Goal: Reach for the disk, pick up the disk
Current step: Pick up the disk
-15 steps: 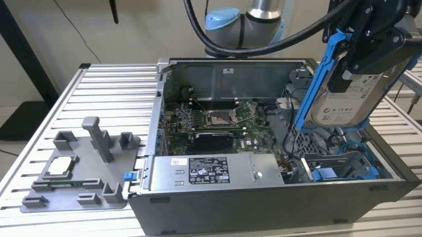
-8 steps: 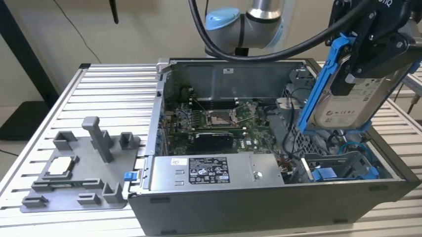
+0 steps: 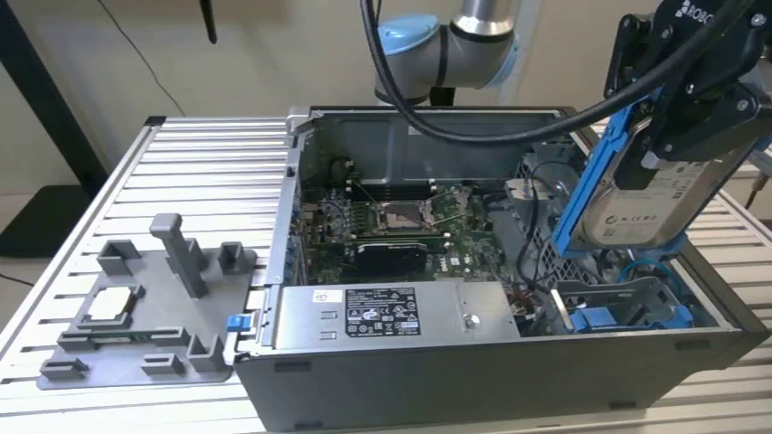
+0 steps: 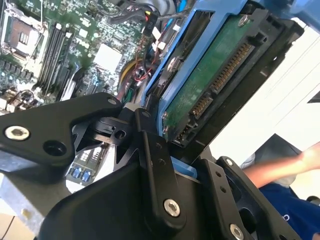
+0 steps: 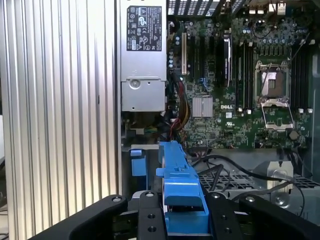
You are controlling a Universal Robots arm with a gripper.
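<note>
In the exterior view, upper right of the frame, the claw (image 3: pixel 675 127) runs past the frame's edge and covers the disk's (image 3: pixel 639 203) top, but you can see its near fingertip. In the second wrist view, lower right, a person's arm (image 4: pixel 280 167) is cut off.

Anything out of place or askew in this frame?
Nothing damaged or spilled. The disk hangs tilted on edge in the gripper, above the open computer case. A person's arm shows in the second wrist view.
</note>
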